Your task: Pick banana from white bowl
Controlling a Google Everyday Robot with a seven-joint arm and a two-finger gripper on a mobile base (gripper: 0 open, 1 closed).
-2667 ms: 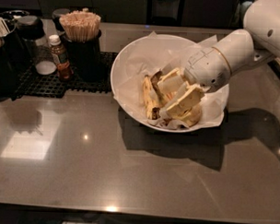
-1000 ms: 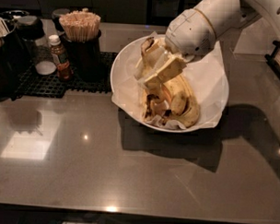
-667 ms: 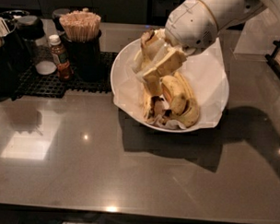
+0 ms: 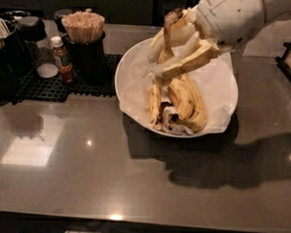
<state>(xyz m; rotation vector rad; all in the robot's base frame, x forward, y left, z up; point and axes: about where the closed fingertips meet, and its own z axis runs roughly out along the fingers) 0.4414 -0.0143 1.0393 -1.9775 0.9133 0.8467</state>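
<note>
Counter [image 4: 86, 178]: carries everything, lying well below the end effector.
White bowl [image 4: 121, 81]: directly under the end effector, paper-lined, with the other bananas [image 4: 187, 98] resting inside.
Progress: the grasp looks made, and the lift appears well under way.
Left to do: judging by height, only carrying the fruit up and away from the bowl.
End effector [image 4: 173, 48]: up over the bowl's far rim, its cream fingers [image 4: 186, 57] closed around the picked fruit and touching nothing else that I can see.
Banana [image 4: 170, 24]: pinched between those fingers, its dark curled stem poking up above them, hanging clear of the fruit below.
Stick holder [image 4: 85, 56]: off to one side, lower than the end effector, well apart.
</note>
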